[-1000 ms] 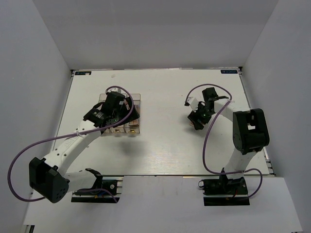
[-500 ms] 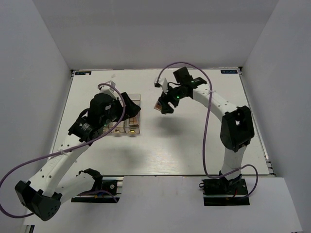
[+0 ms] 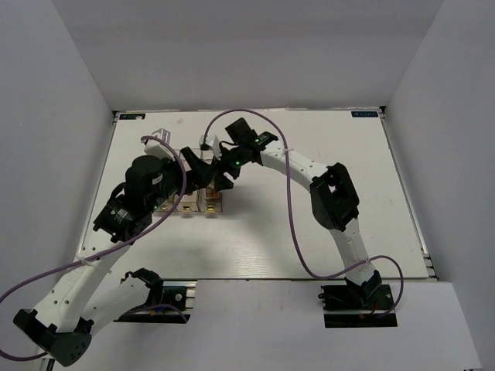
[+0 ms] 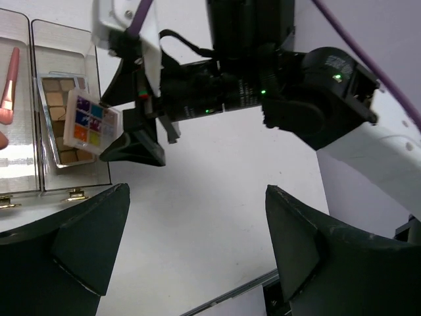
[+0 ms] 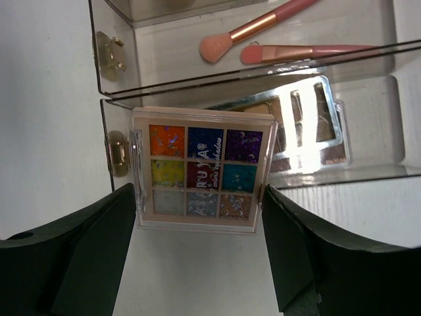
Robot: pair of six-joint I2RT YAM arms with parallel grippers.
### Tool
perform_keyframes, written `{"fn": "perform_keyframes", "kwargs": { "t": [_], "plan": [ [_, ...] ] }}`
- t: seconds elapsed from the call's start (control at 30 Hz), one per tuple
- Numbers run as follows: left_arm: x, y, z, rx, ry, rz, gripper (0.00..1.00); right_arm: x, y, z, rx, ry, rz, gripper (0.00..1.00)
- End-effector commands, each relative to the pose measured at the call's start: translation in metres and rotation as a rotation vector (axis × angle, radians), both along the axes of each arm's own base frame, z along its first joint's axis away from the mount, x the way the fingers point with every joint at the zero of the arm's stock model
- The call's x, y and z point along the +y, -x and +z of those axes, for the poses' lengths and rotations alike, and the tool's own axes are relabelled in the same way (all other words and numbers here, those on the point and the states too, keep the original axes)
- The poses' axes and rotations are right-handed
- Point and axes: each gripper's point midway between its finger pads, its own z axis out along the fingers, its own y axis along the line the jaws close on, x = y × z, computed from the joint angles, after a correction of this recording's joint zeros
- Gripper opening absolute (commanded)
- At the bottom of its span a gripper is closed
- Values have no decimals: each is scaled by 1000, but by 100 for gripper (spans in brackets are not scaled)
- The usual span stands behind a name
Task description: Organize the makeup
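Multicoloured, the eyeshadow palette [image 5: 202, 170] is pinched by its sides in the right gripper [image 5: 199, 197], hanging over the clear organizer [image 5: 105, 72] at the table's [image 3: 348, 232] nine o'clock, above a brown palette [image 5: 309, 125], while the left gripper [image 4: 196, 197] nearby gapes wide, holding nothing.

My fingers [image 5: 66, 263]: matt black plastic. Multicolour palette [image 5: 202, 170]: glossy plastic, glittery pans. Organizer [image 5: 164, 59]: clear glossy plastic, gold-toned metal hinges [image 5: 108, 51]. Table [image 5: 39, 99]: matt white.

Multicolour eyeshadow palette [image 5: 202, 170], face up, clamped in the right gripper [image 5: 199, 204] above a neutral palette [image 5: 309, 125]; two pink brushes [image 5: 256, 26] lie alongside.
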Motion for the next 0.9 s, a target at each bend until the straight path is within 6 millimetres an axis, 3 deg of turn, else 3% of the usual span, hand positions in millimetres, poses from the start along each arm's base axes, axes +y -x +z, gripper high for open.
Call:
{"fn": "perform_keyframes", "kwargs": {
  "t": [0.0, 0.2, 0.3, 0.4, 0.43, 0.57, 0.7, 0.87],
  "plan": [
    [6, 5, 19, -39, 18, 17, 93, 26, -15, 33, -103, -92, -13, 8],
    [12, 10, 20, -35, 20, 34, 93, 40, -10, 25, -135, -97, -10, 9],
    [12, 11, 17, -28, 20, 35, 93, 38, -10, 11, -149, -65, -9, 13],
    [11, 10, 14, -20, 22, 36, 93, 35, -9, -6, -168, -24, -5, 38],
    [11, 10, 14, -17, 24, 35, 93, 34, -9, -14, -174, -6, -6, 43],
    [11, 10, 14, -16, 24, 35, 93, 32, -13, -15, -177, 0, -18, 73],
    [11, 10, 12, -12, 19, 36, 94, 34, -10, 0, -181, -31, -10, 85],
    [9, 8, 11, -14, 23, 34, 94, 32, -3, 24, -173, -79, -3, 89]
  ]
}}
